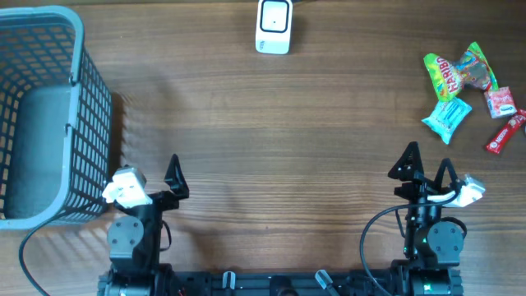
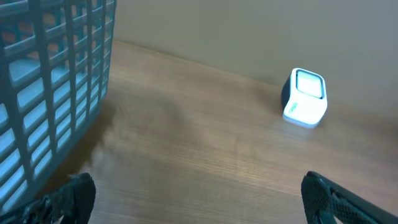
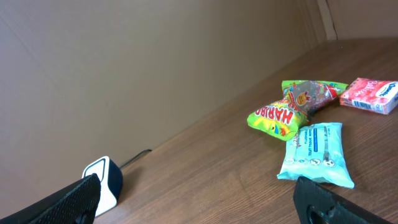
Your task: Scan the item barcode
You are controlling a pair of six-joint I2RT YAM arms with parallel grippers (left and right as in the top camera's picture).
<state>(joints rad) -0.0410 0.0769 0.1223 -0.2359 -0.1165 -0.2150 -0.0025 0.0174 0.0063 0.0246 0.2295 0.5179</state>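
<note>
Wooden counter: left hand and right hand both open, empty; glossy Haribo bag could slip before reaching scanner.

Soft even light, faint shadows, glowing scanner, blurred foreground

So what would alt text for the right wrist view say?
On a wooden table lie a green Haribo bag, a blue packet and a red box. A white scanner sits lower left. The claw is open.
</note>
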